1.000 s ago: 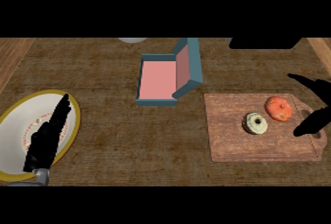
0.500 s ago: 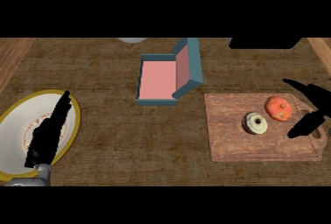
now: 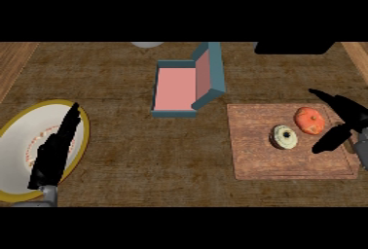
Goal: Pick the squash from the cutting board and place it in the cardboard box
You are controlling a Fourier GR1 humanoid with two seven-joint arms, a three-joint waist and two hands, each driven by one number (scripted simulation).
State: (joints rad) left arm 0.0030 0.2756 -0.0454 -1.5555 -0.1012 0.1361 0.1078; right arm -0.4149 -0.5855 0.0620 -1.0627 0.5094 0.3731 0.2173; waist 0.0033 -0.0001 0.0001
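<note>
One orange squash [image 3: 310,120] on the cutting board [image 3: 287,165], next to a pale ring [image 3: 284,137]. Just beside it, right hand [image 3: 348,117] spread wide, holding nothing. Over the plate [image 3: 20,146], left hand [image 3: 54,153] flat, fingers straight.

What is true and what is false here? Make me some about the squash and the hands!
1. The squash lies on the board. True.
2. The squash is in the box. False: it is on the board.
3. The left hand shows over the plate. True.
4. The right hand is curled round the squash. False: it is open, just right of it.
5. The pale ring lies on the plate. False: it lies on the board, beside the squash.
</note>
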